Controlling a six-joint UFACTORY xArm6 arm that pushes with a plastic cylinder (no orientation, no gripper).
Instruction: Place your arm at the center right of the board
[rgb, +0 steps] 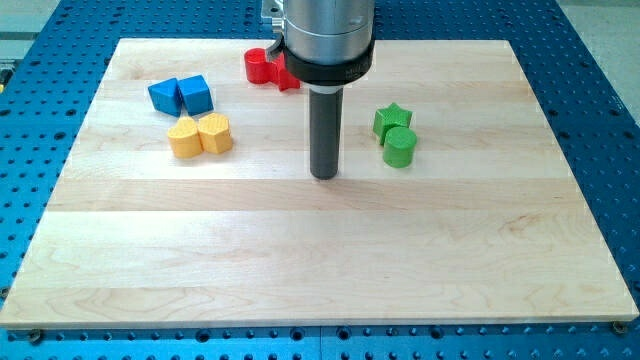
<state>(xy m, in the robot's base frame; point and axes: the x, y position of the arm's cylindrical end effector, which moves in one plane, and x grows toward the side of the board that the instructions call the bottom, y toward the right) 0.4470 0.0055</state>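
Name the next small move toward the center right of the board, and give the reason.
Probably slide my tip toward the view's right, slightly toward the view's bottom. It sits near the board's middle, and the green star block and green cylinder lie to its right, a little higher, so a lower path should avoid pushing them.

My tip (323, 175) is resting on the wooden board (320, 260) near its middle, with the green star block (392, 119) and the green cylinder block (400, 147) touching each other at about its two o'clock. At ten o'clock the two yellow blocks (200, 135) are sitting side by side, and just beyond them the two blue blocks (181, 95) are doing likewise. The two red blocks (262, 66), a cylinder and a star, are lying at about eleven o'clock near the board's top edge, the star partly hidden behind the arm's metal housing (328, 40).
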